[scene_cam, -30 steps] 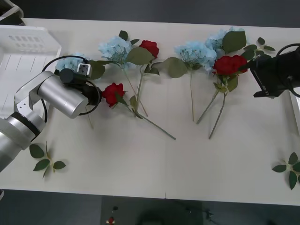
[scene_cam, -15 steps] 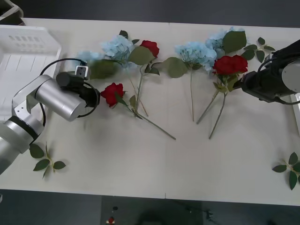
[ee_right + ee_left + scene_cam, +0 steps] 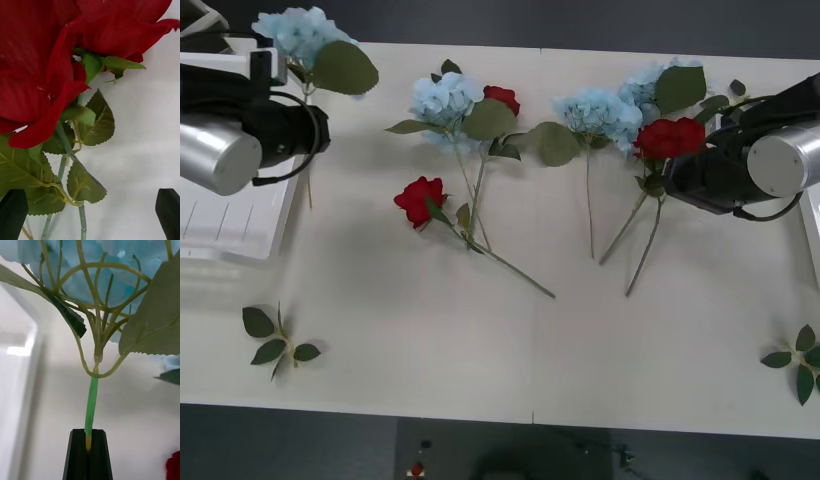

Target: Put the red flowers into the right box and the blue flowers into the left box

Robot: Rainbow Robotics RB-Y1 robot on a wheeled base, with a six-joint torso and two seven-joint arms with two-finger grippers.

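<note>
The left gripper [image 3: 88, 453] pinches the stem of a blue flower [image 3: 300, 35] and holds it up over the table's far left corner, just beside the left box [image 3: 235, 215] — the head hangs past the tray's far end, so the stem should come back over the ribbed floor before the fingers let go. The right gripper [image 3: 92, 213], fingers spread wide, straddles the stems of the red flowers [image 3: 670, 138] near the table's right edge; it should close low on one stem, below the leaves — not on the bloom.
</note>
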